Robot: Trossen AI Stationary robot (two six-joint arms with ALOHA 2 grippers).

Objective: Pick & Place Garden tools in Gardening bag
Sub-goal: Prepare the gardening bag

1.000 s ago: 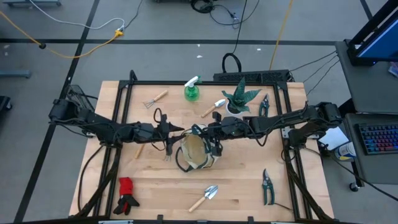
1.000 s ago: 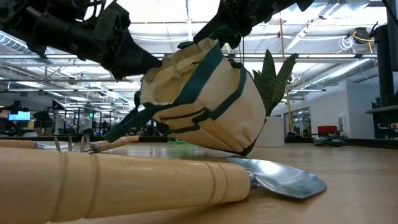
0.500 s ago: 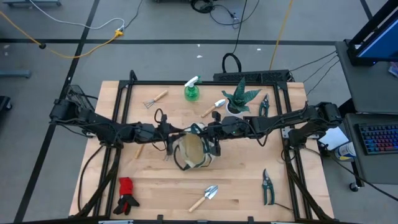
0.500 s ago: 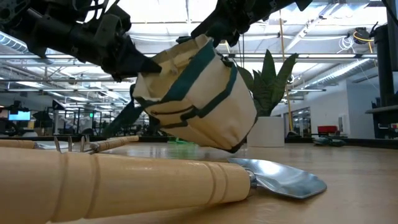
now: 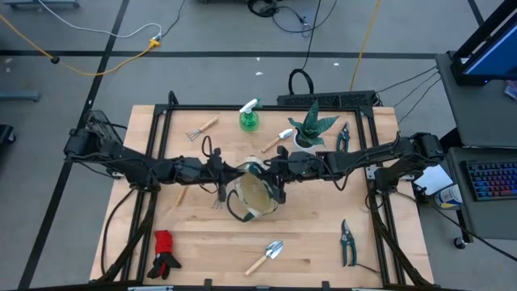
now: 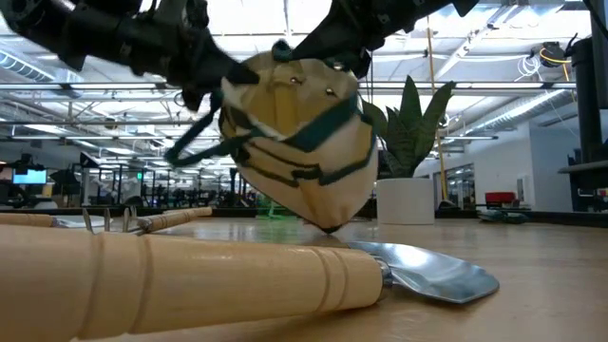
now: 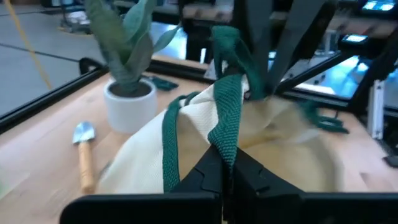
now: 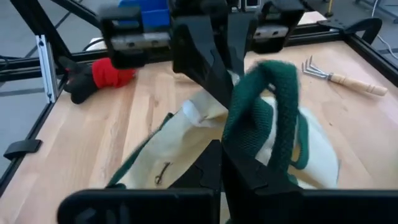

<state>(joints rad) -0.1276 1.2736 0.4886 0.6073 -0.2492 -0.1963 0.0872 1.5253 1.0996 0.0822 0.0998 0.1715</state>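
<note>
Gardening bag (image 5: 254,196) hangs at table (image 5: 323,250) centre, tilted, base tip touching the wood. Left claw (image 5: 224,172) at its 9 o'clock, right claw (image 5: 271,171) at 1 o'clock, each clamped on a green handle. Step: opening/righting bag; no tools in yet. Next: set it upright, free a claw for the trowel (image 5: 266,256) at 6 o'clock.

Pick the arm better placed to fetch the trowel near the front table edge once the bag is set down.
Right, tentatively. Both claws are shut on the gardening bag handles: left claw, right claw. The trowel lies slightly toward the right arm's side.
</note>
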